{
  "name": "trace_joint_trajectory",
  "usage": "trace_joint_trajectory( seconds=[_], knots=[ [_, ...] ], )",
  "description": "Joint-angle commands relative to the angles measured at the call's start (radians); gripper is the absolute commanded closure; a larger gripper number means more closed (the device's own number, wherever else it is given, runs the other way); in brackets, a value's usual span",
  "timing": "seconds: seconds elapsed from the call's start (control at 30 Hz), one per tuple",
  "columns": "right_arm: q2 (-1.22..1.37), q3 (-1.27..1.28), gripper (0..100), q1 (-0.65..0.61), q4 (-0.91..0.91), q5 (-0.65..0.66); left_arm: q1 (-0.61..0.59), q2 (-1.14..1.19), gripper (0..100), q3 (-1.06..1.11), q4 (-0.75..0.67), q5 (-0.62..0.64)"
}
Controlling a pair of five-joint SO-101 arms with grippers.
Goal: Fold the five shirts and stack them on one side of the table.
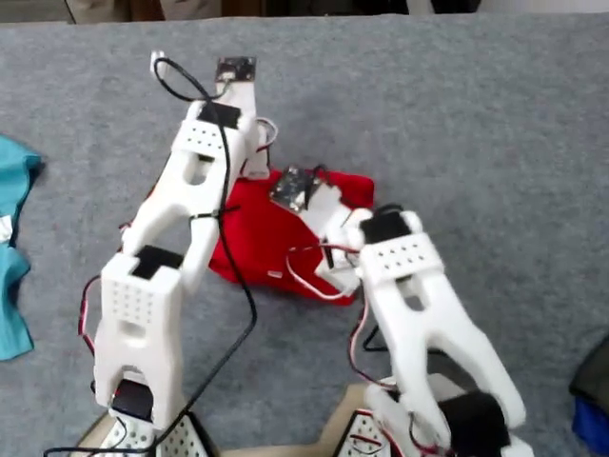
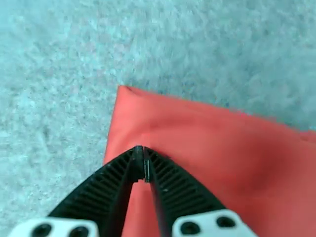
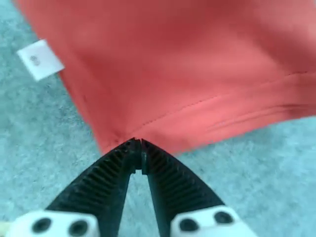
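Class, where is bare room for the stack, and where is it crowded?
Free: gray cloth from the red shirt to the far and right edges. Crowded: the middle, both arms over that shirt; a teal shirt takes the left edge.

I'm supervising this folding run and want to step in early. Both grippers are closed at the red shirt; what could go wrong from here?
1. The right gripper pinches the red fabric shirt only at its very hem, so that thin bite might slip if pulled.
2. The left gripper holds inboard of the shirt's corner, which may flop and spoil the fold.
3. The grippers sit close together over the grey felt table and could collide.
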Motion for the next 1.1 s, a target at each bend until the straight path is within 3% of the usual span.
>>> trace_joint_trajectory(
  seconds=[0.0,0.27,0.43,0.7,0.87,0.97,1.07],
  knots=[
    [0.094,0.008,99.3,-0.008,-0.069,-0.008,-0.021,0.051,98,-0.078,-0.011,-0.003],
    [0.278,-0.054,99.3,0.016,-0.098,-0.002,-0.103,0.268,98,-0.336,-0.005,-0.216],
    [0.308,-0.076,99.3,0.076,-0.092,0.051,-0.120,0.374,98,-0.512,0.077,-0.298],
    [0.234,-0.131,99.3,0.050,-0.005,0.091,-0.095,0.418,98,-0.807,0.351,-0.304],
    [0.090,-0.288,99.3,0.047,0.184,0.095,-0.097,0.417,98,-0.982,0.493,-0.242],
    [-0.008,-0.418,99.3,0.047,0.308,0.098,-0.092,0.372,98,-0.968,0.497,-0.235],
    [-0.058,-0.529,99.3,0.048,0.374,0.100,-0.068,0.266,98,-0.812,0.497,-0.232]
  ],
)
